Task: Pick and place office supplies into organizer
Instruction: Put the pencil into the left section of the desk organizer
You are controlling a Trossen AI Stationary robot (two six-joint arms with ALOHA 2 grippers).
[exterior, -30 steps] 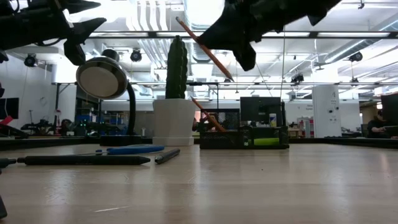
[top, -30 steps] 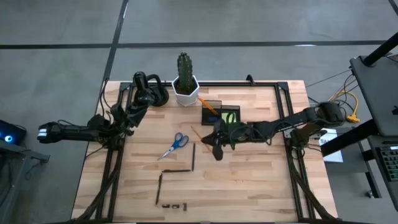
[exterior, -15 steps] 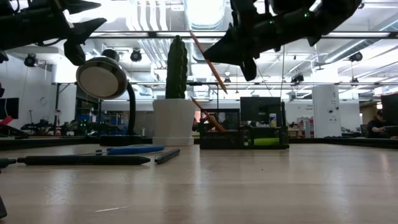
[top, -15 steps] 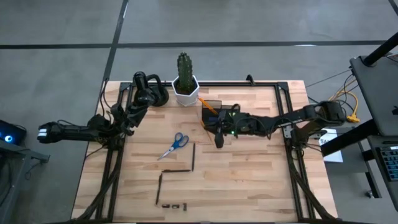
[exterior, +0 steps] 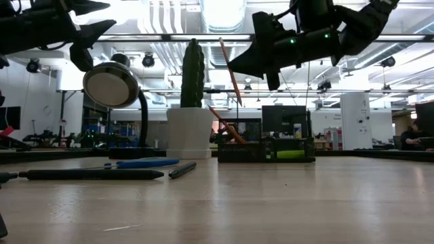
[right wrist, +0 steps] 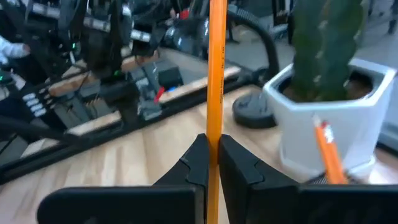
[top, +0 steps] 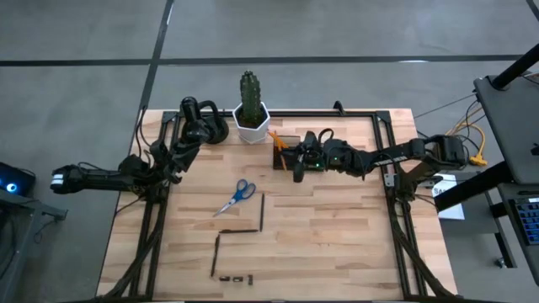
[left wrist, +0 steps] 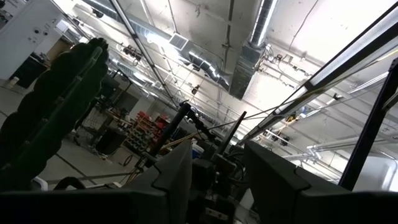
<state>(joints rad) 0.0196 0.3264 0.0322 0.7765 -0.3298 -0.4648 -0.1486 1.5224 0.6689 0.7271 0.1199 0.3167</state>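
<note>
One thin orange pencil [right wrist: 217, 68] — judged light, stiff and slippery — is pinched near its middle by the closed right gripper [right wrist: 210, 163], held upright above the organizer [top: 290, 150].

Grey floor [top: 337, 29] surrounds the wooden table [top: 337, 244]; bright ceiling lights [exterior: 220, 10] hang over exposed ducts [left wrist: 258, 37].

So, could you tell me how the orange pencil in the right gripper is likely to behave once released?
Probably stiff and light: the orange pencil stays straight, pinched by the right gripper. Held above the organizer, it would likely drop in and lean like the other pencil.
</note>
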